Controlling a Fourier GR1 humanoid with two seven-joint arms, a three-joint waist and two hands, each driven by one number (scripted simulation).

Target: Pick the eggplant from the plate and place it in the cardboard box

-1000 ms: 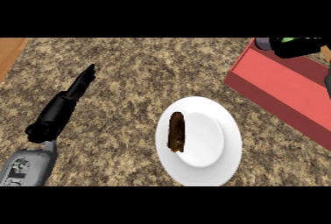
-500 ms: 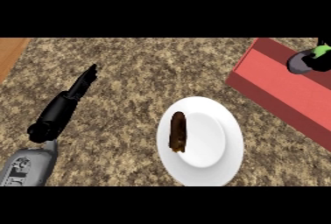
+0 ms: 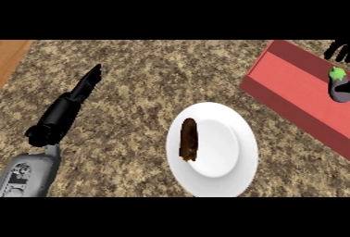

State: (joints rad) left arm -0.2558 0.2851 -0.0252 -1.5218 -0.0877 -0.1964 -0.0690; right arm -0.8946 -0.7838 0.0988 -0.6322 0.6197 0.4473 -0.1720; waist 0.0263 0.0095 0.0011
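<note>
Nearest, to the left of the white plate [image 3: 236,171], the left hand [image 3: 68,109] is seen above the speckled worktop [image 3: 157,69], its fingers straight and holding nothing. On the plate itself a dark brown oblong item [image 3: 188,140] lies along the left part of the rim; what it is cannot be told.

Beyond the plate and to its right, the red cardboard box [image 3: 287,88] is set at an angle. The eggplant [image 3: 338,84], dark with a green stalk end, is seen over the box's far right side, well apart from the plate. Just above it, at the edge of view, dark fingers of the right hand [image 3: 338,50] are partly shown; whether they are curled or spread cannot be told, nor whether the eggplant is touched.

The placing is judged nearly done. A risk remains: if the eggplant is let go near the box's edge, it could roll or tip out onto the worktop.
</note>
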